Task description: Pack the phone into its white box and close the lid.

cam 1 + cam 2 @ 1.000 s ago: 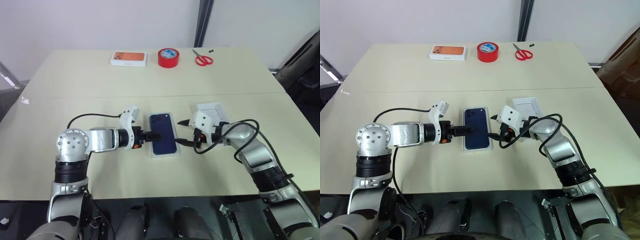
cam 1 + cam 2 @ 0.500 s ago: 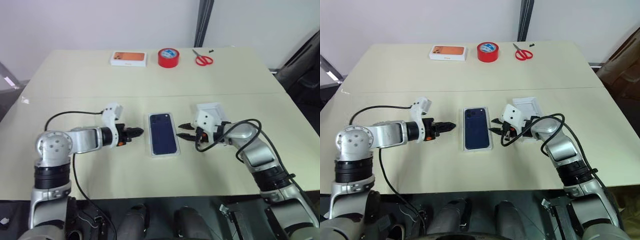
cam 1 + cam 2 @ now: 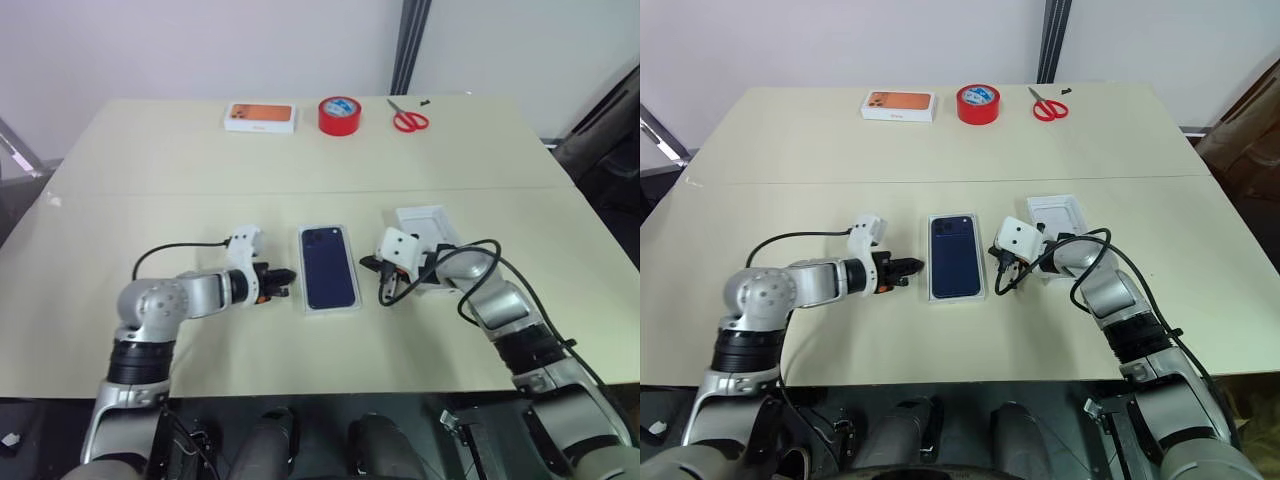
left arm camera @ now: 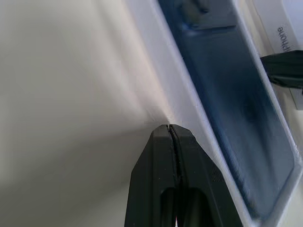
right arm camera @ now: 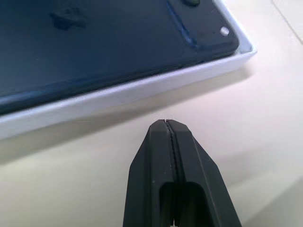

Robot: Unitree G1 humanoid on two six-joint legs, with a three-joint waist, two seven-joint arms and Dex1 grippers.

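1. The left gripper (image 3: 288, 272) lies low over the counter (image 3: 300, 170), pointing at the left long side of the white box (image 3: 303, 300). Its two black fingers (image 4: 163, 156) are pressed together with nothing between them, their tip just beside the box wall.
2. The right gripper (image 3: 366, 263) faces the box's right long side from the opposite direction. Its fingers (image 5: 165, 151) are likewise pinched together and empty, close to the white wall but apart from it.
3. Between the two grippers sits the white box, flat on the counter, with the phone (image 3: 328, 267) lying inside it, back up, its camera cluster at the far end.
4. Just behind the right gripper, partly hidden by that arm and its cable, the lid (image 3: 425, 222) rests on the counter, plain white inside facing up, well clear of the box.
5. Along the far edge stand a white box with an orange picture (image 3: 260, 117), a red tape roll (image 3: 339, 115) and red-handled scissors (image 3: 407, 119).
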